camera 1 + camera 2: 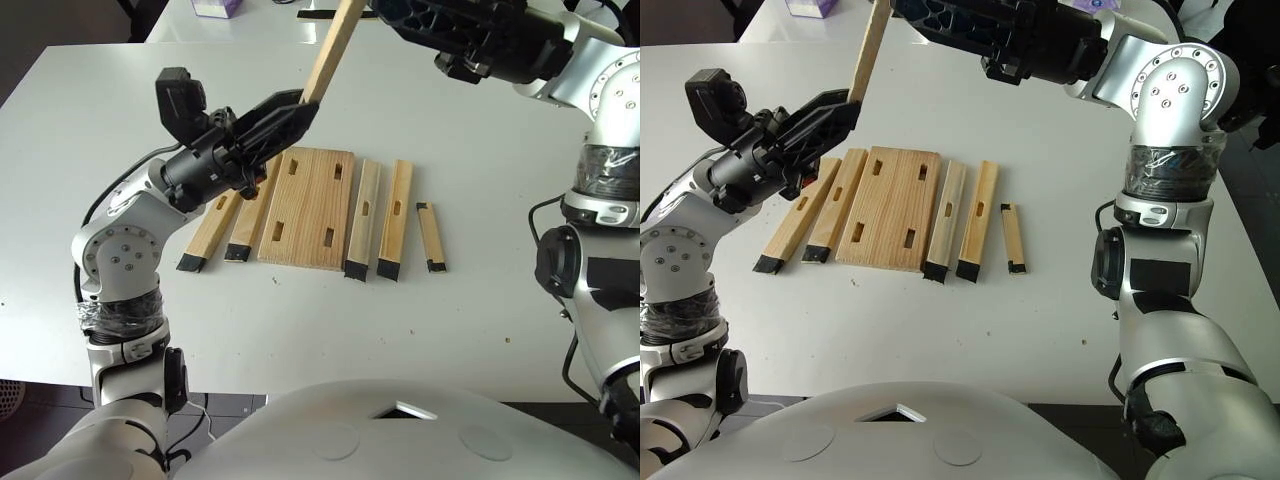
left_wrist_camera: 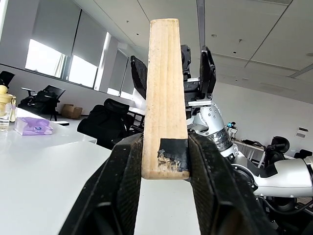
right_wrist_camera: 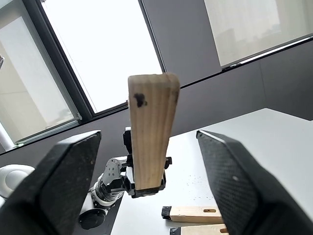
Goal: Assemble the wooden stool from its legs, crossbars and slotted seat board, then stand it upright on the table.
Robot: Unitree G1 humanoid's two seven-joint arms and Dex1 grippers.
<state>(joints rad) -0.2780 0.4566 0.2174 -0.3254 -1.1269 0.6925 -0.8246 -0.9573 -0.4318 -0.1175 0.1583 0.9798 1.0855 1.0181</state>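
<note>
My left gripper is shut on the black-tipped end of a wooden crossbar, holding it tilted up above the table's far side. The crossbar's bare top end stands between the wide-apart fingers of my right gripper, which is open and not touching it. In the left wrist view, both pads press the crossbar. The slotted seat board lies flat mid-table. Two legs lie left of it and two slotted pieces right of it. A short crossbar lies farthest right.
The white table has bare surface in front of the parts and to the right. A purple tissue box and a dark flat object sit on another table behind.
</note>
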